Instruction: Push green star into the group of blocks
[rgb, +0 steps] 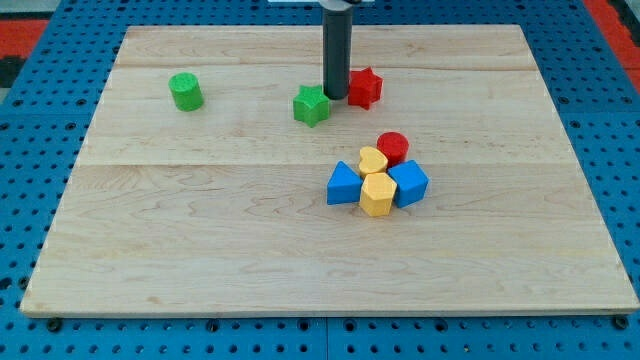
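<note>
The green star (311, 105) lies on the wooden board (200, 250), above the middle. My tip (335, 97) stands just to its upper right, touching or nearly touching it, between it and the red star (364, 88). The group of blocks sits below and to the right: a red cylinder (392, 147), a yellow heart (372, 160), a blue triangle (343, 185), a yellow hexagon (377, 194) and a blue cube (409, 183), all packed together.
A green cylinder (185, 91) stands alone at the upper left of the board. A blue pegboard (40, 200) surrounds the board on all sides.
</note>
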